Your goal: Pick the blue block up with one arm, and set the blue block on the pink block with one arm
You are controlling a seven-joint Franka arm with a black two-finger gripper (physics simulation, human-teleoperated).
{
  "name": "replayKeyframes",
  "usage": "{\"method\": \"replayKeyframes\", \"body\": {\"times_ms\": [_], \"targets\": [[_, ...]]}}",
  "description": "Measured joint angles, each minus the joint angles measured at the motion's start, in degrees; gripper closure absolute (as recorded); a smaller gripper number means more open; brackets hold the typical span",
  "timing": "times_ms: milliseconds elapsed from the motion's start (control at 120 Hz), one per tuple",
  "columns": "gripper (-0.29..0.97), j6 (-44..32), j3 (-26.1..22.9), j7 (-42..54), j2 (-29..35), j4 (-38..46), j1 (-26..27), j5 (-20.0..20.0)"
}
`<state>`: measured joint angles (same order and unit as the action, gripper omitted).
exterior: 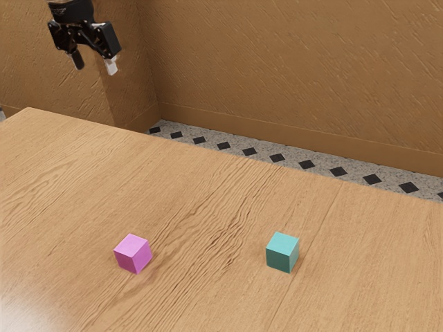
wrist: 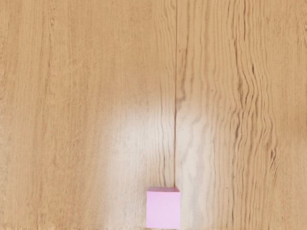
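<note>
The teal block (exterior: 282, 252) is sitting apart from the pink block (exterior: 133, 253) while the pincer (exterior: 93, 63) is hanging open overhead.

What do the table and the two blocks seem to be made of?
Table: wood, lightly glossy; grain lines, a plank seam, soft glare. Pink block and blue block: probably matte plastic or painted; plain flat colour, no grain.

End effector (exterior: 94, 66) high; pink blk (exterior: 133, 253), teal blk (exterior: 282, 252) apart.
</note>
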<state>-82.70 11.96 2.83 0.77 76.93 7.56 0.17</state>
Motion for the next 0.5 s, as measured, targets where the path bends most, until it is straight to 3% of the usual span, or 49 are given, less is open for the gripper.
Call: {"method": "replayKeyframes", "body": {"times_ms": [200,392,500], "targets": [[0.02,0.6,0.1,0.7,-0.3,-0.2,-5.2,-0.2],[0.02,2.4,-1.5,1.1,1.3,-9.9,-11.1,-0.3],[0.02,2.7,-2.7,1.2,0.7,-10.5,-10.6,-0.4]]}}
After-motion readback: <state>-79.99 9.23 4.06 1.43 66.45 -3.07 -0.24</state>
